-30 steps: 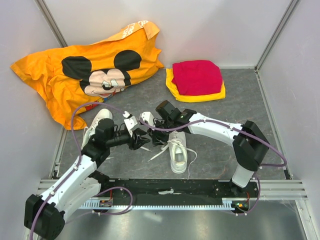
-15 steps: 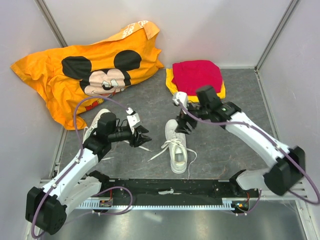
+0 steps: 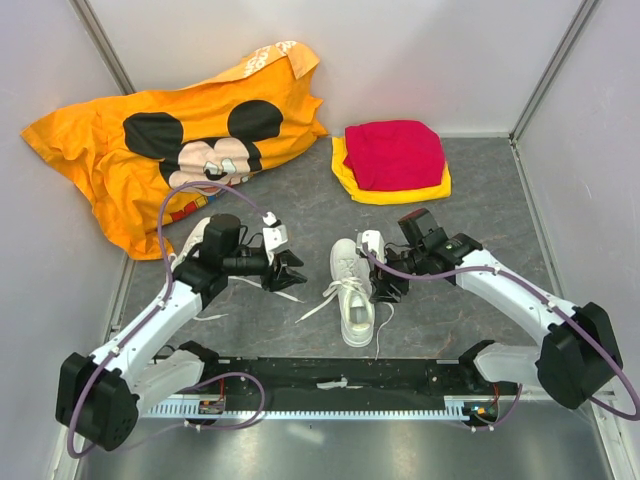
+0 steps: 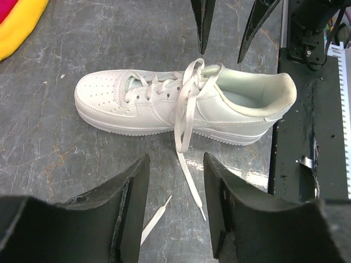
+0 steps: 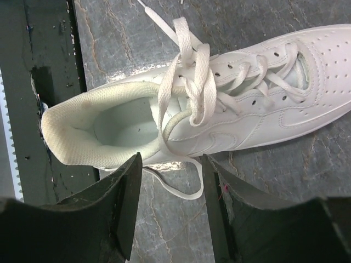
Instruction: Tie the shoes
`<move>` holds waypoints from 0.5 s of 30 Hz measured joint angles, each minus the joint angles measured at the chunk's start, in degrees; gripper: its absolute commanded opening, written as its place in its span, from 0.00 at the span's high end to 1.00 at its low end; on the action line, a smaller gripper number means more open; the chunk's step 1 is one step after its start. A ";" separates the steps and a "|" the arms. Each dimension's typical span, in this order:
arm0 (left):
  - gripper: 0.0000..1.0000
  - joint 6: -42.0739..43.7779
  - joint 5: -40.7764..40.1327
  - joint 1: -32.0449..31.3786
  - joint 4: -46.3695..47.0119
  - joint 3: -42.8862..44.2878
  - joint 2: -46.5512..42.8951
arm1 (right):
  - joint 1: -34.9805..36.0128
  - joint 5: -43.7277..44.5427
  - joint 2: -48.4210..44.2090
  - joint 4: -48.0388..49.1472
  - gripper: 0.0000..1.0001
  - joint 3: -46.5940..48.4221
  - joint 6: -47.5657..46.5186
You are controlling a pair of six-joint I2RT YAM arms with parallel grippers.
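One white shoe [image 3: 353, 295] lies in the middle of the grey table with its toe pointing away from the arms. Its laces are loose, with a crossing at the tongue [image 5: 189, 87]. One lace end [image 4: 186, 164] trails left on the table and a loop [image 5: 184, 183] trails right. My left gripper [image 3: 290, 272] is open just left of the shoe, and the lace end lies on the table below it. My right gripper [image 3: 385, 290] is open at the shoe's right side over the loop [image 5: 170, 159]. The second shoe [image 3: 193, 243] lies mostly hidden under my left arm.
An orange cartoon-mouse shirt [image 3: 170, 140] lies at the back left. A folded red cloth on a yellow one [image 3: 395, 155] sits at the back right. The black base rail [image 3: 340, 380] runs just behind the shoe's heel. Walls close in both sides.
My right gripper has swung from beside the left gripper, across the shoe, to the shoe's right side near the heel. My left gripper has shifted slightly right and stays open.
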 measured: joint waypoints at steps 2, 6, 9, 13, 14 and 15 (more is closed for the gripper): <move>0.50 0.66 0.11 0.00 -0.50 0.52 0.63 | -0.17 -0.50 0.00 0.15 0.48 -0.52 -0.66; 0.50 1.53 0.31 0.00 -0.87 0.68 1.51 | -0.50 -1.27 0.20 0.31 0.51 -1.09 -1.44; 0.50 2.08 0.33 0.00 -0.90 0.68 1.79 | -0.52 -1.68 0.48 0.66 0.53 -1.18 -1.51; 0.50 2.34 0.37 0.00 -0.87 0.68 2.10 | -0.52 -2.32 0.72 1.57 0.58 -1.68 -1.42; 0.50 2.36 0.37 0.00 -0.87 0.68 2.21 | -0.52 -2.40 0.83 1.79 0.61 -1.81 -1.38; 0.50 2.36 0.42 0.00 -0.87 0.70 2.38 | -0.52 -2.49 1.05 1.84 0.62 -1.84 -1.29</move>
